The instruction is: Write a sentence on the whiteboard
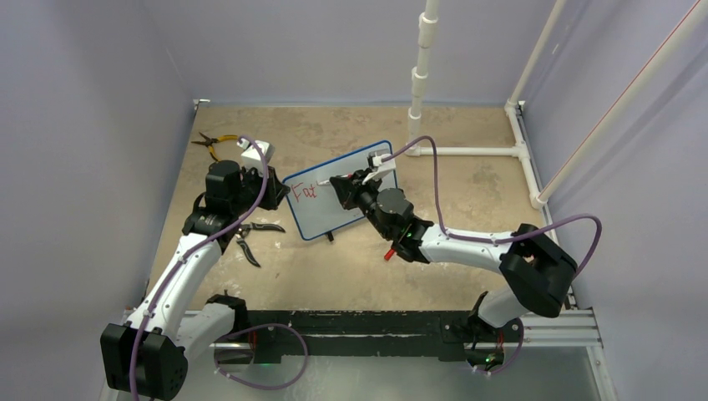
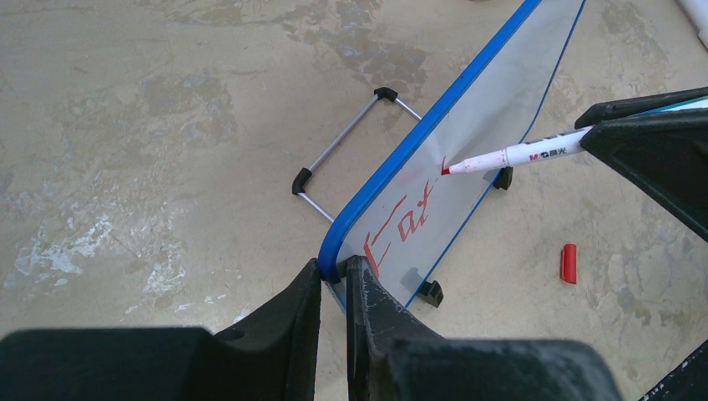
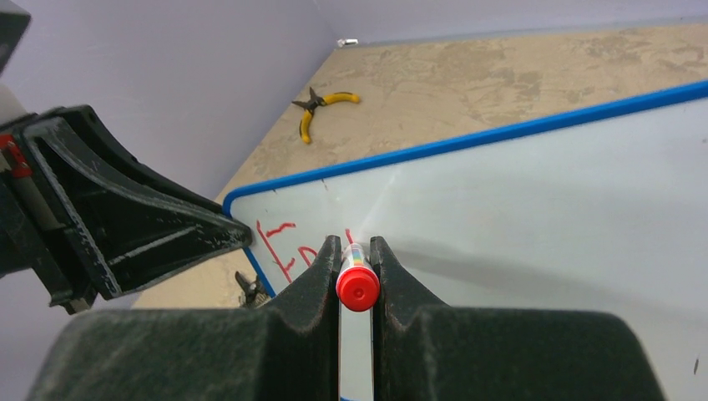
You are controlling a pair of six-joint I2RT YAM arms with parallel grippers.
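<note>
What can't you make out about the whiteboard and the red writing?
Right wrist view: the right gripper and the marker it holds hide the tip and most of the sentence; only the first letter shows whole.
Top view: that gripper covers the middle of the whiteboard; the lettering is small but reads "Fat".
Left wrist view: the top edge cuts off the board's far end; the left gripper hides its near corner.
</note>
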